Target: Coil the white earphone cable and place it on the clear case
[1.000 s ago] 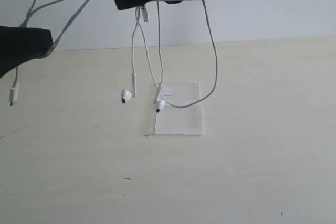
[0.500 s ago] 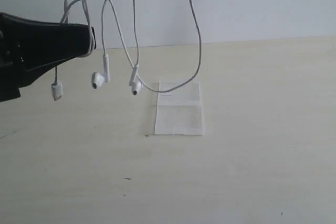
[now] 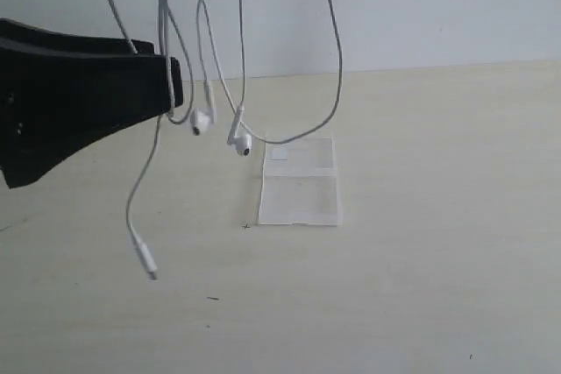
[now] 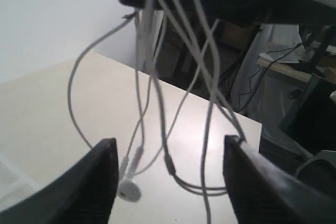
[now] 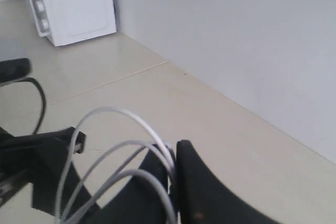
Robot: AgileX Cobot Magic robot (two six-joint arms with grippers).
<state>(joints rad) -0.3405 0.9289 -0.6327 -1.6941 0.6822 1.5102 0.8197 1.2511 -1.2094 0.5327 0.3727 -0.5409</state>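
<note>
Cable [image 3: 243,144] dropped lower (threading left tool [image 4: 168,149]).

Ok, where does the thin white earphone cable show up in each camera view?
Exterior view: the thin white earphone cable hangs from the top edge, left of centre, beside the left gripper.
Left wrist view: its strands dangle between the open fingers.
Right wrist view: its loops bunch at the right gripper.
Shared landmark: the pale beige table top, seen in all three.

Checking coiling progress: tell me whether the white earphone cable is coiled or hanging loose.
Hanging loose, not coiled. The white earphone cable drapes in long open strands above the table, earbuds and plug dangling apart.
</note>
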